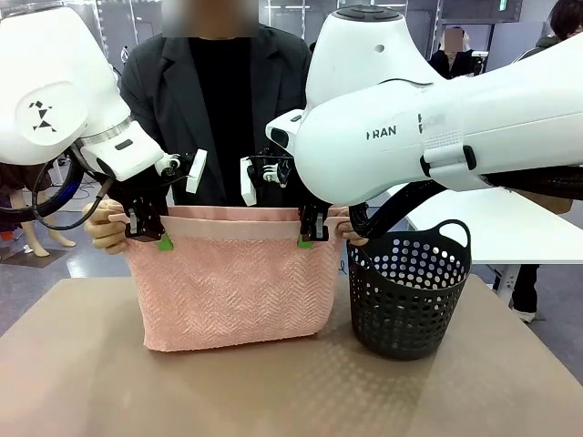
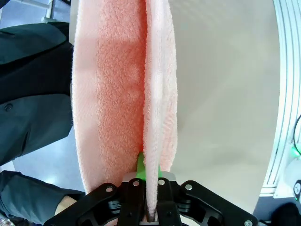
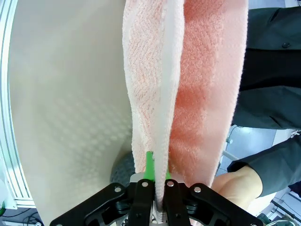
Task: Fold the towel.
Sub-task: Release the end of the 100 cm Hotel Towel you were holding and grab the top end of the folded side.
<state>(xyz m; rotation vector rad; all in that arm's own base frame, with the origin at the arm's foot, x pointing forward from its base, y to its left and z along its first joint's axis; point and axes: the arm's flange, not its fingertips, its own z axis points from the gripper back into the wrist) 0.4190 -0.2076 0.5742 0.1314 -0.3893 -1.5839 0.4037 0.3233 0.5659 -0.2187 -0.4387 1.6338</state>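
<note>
Left fingers [image 1: 163,241], right fingers [image 1: 306,239], pinching towel [image 1: 228,282]

My left arm [image 1: 55,82] and right arm [image 1: 437,127] are glossy white, rounded shells. The right bears grey "FRAN" lettering [image 1: 382,133], the left a black triangle mark [image 1: 41,116]. Black cables [image 1: 55,217] loop underneath. My left tool [image 1: 150,235] and right tool [image 1: 310,235] are black and screw-studded, with green pads [image 1: 165,243].

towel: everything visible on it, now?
Salmon-pink terry towel, herringbone weave, plain band along the top. It hangs doubled, two layers showing at the top edge, bottom reaching the table. The left gripper and right gripper are shut on its top corners; the person's hands sit at those corners. A basket stands beside it.
</note>
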